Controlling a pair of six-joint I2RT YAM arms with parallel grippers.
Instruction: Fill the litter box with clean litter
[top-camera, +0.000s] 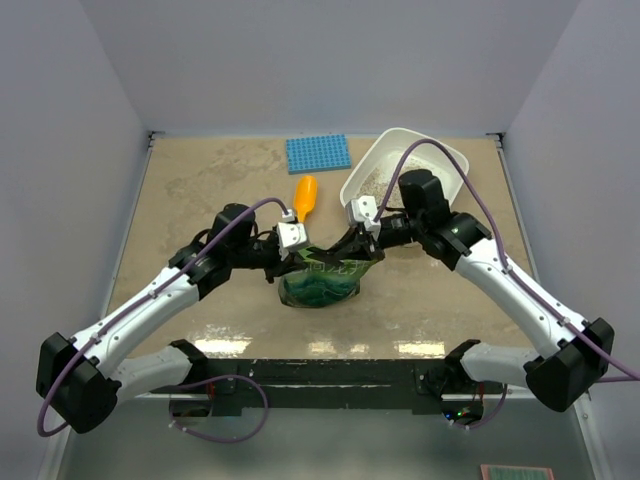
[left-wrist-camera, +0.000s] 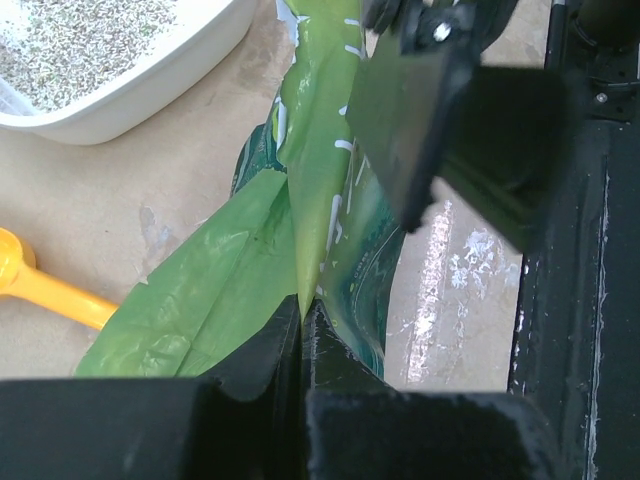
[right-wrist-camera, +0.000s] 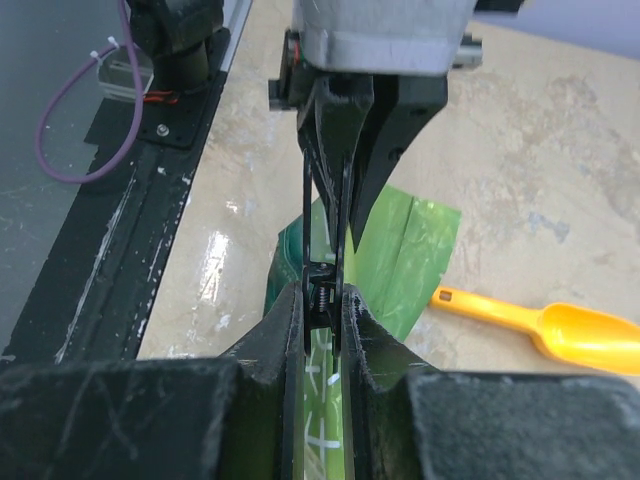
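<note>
1. While the litter box (left-wrist-camera: 150, 88) sits at the far right of the table (top-camera: 200, 185), behind the right arm, it holds only some clean litter (left-wrist-camera: 80, 40) speckled over its floor. Most of the filling therefore looks undone.
2. A green foil bag (top-camera: 320, 282) stands between the two arms, near the box but not touching it. Its top edge is drawn up into a narrow ridge.
3. The step in hand appears to be opening the bag's top, or securing it for a lift; which of the two cannot be told.
   - Either way, the left gripper's pinch should sit on the top seam itself, not on the loose foil below.
   - If the bag is being opened, the left gripper should hold it steady while the right one's tool cuts the top.
   - The bag should stay upright so no granules spill onto the table before its mouth faces the box.
4. The left gripper (left-wrist-camera: 302, 315) has its fingers pressed together on the bag's upper edge, with only the thin foil between them.
5. The right gripper (right-wrist-camera: 322, 300) is all but closed and holds a black scissors-like cutting tool. The tool's blades reach close to the left gripper's tips.
6. An orange scoop (top-camera: 305, 197) lies untouched just behind the bag and beside the box. A blue studded mat (top-camera: 318, 153) lies farther back, apart from everything.
</note>
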